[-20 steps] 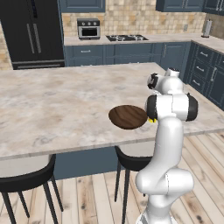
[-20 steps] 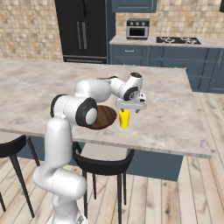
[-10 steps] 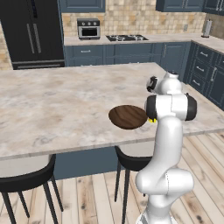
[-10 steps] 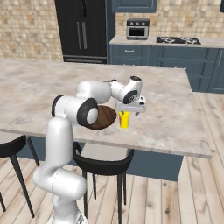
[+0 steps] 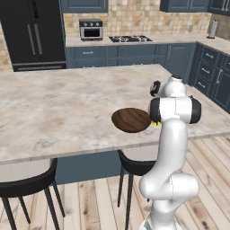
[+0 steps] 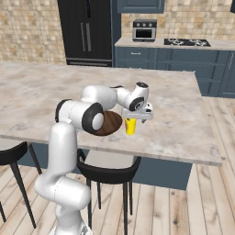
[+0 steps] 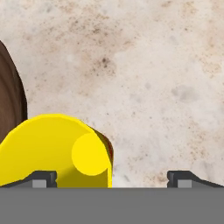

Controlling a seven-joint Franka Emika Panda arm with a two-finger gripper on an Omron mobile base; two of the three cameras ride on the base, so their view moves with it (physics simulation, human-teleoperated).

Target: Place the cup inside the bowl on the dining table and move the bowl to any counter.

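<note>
Right base view, cup [image 6: 130,126] upright beside bowl [image 6: 109,124]

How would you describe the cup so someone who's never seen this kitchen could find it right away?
Look at the marble dining table, near its front edge above the black stool. Beside the wide dark wooden bowl stands the cup, directly under the open gripper. It is small, bright yellow and far narrower than the bowl.
</note>
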